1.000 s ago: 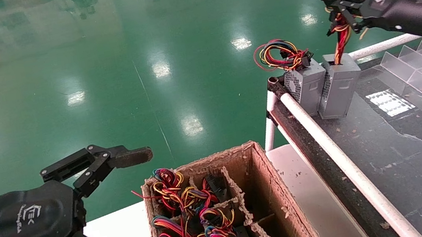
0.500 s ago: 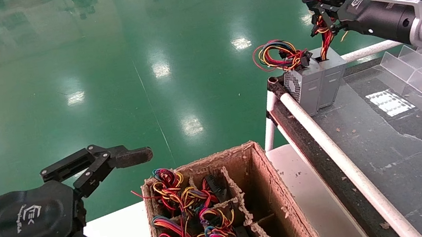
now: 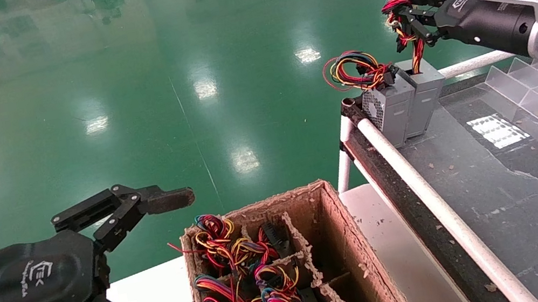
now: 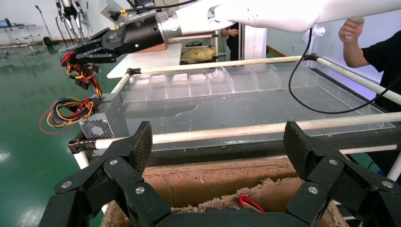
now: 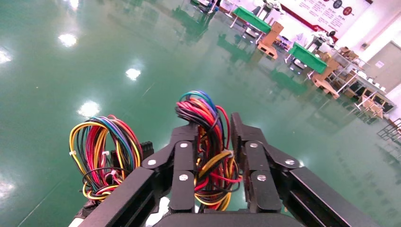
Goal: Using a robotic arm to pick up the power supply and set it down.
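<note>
Grey power supply [image 3: 423, 95] on dark table [image 3: 515, 186]; right gripper [image 3: 403, 19] fingers clamp its wires; left gripper [image 3: 177, 254] fingers spread.

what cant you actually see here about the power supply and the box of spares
- Power supply base, head view: it rests on the rack, its wires held in the right gripper.
- Its body, right wrist view: hidden beneath the gripper.
- Cardboard box near end, head view: cut off by the bottom edge.
- Left gripper: parked open by the box.
</note>
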{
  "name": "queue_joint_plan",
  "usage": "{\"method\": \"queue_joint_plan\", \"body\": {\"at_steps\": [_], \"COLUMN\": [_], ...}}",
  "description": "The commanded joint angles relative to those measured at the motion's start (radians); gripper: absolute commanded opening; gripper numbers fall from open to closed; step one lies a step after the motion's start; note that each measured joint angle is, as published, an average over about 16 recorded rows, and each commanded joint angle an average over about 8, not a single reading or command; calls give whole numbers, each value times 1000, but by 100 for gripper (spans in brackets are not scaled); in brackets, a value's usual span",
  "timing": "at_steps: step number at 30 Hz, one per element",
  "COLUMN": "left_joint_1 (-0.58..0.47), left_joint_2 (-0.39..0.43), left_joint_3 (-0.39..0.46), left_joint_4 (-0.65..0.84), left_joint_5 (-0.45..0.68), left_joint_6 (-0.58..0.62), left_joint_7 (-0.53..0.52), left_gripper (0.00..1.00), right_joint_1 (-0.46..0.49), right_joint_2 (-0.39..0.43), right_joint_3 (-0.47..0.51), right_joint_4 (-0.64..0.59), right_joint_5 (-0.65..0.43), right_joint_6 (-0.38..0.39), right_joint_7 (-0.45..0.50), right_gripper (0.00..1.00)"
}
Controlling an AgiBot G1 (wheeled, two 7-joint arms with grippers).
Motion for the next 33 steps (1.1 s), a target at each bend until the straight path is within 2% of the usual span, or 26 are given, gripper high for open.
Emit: {"method": "queue_joint_plan", "body": {"at_steps": [1,23,33], "left_joint_1": [0,0,0], "left_joint_2": [0,0,0], "left_joint_3": [0,0,0], "left_joint_4": [0,0,0], "left_joint_5": [0,0,0], "left_joint_6": [0,0,0], "left_joint_7": [0,0,0], "left_gripper": [100,100,100], "right_joint_1": [0,53,39], "right_joint_2": [2,18,57], "right_joint_3": [-1,-62,3], "right_joint_4": [2,-28,-6], "right_joint_5": [-1,-78,40], "right_joint_6": [-1,-66,-173], "right_joint_7": [7,133,187], "right_gripper": [100,100,100]}}
